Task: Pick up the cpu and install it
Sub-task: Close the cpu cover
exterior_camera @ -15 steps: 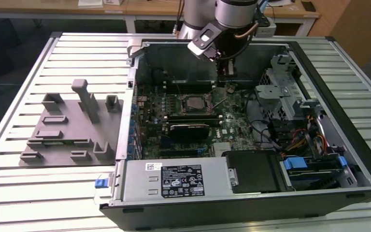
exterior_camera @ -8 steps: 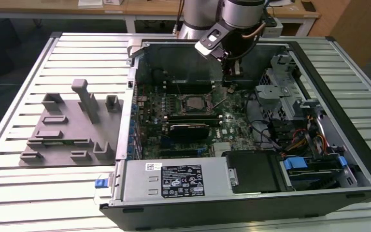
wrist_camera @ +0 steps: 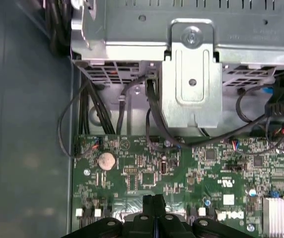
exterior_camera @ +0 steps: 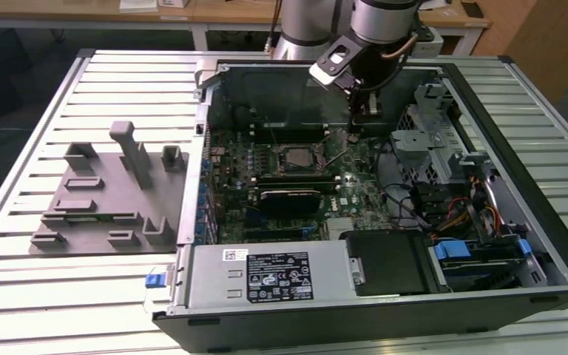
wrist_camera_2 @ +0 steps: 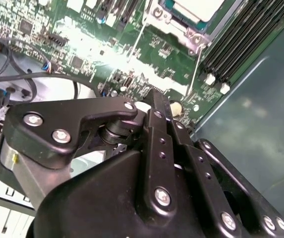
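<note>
- 1 slatted metal table (exterior_camera: 27, 296); wooden desks (exterior_camera: 225, 11) behind it.
- 1 open case (exterior_camera: 363, 325) lies flat on the table. It holds 1 green board (wrist_camera: 191, 168), a metal cage (wrist_camera: 231, 29) and black cables (wrist_camera: 82, 114).
- 1 grey fixture (exterior_camera: 106, 200) sits just beside the case, on the exterior view's left.
- 1 arm (exterior_camera: 383, 22) reaches into the case.
- 1 gripper (wrist_camera: 154, 201): fingers pressed together, nothing between them, tips over the board.
- 1 cpu (wrist_camera_2: 194, 7) sits inside the socket frame (wrist_camera_2: 177, 27), apart from the gripper.

Open computer case (exterior_camera: 363, 325) on slatted table (exterior_camera: 27, 296); grey fixture (exterior_camera: 97, 201) at exterior view's left.
</note>
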You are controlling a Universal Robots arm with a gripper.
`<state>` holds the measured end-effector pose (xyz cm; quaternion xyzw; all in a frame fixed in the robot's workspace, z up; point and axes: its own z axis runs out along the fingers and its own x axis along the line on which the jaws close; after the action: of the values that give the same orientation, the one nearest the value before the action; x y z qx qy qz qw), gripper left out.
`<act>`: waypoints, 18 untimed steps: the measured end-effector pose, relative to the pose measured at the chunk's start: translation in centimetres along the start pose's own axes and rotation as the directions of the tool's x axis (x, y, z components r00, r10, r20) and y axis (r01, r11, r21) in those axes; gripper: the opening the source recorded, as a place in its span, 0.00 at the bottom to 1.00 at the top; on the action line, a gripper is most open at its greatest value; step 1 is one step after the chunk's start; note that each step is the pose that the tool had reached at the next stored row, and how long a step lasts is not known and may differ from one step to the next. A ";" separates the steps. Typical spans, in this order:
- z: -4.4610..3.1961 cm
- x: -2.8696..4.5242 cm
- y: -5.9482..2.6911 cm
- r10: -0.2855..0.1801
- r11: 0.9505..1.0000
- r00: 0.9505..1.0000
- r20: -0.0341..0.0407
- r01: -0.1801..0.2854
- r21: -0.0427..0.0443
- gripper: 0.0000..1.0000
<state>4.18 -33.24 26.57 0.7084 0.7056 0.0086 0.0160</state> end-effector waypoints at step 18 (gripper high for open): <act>2.18 0.03 0.39 0.000 1.000 1.000 0.000 0.000 0.000 0.11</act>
<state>4.64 -33.24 24.41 0.7085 0.7055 0.0084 0.0162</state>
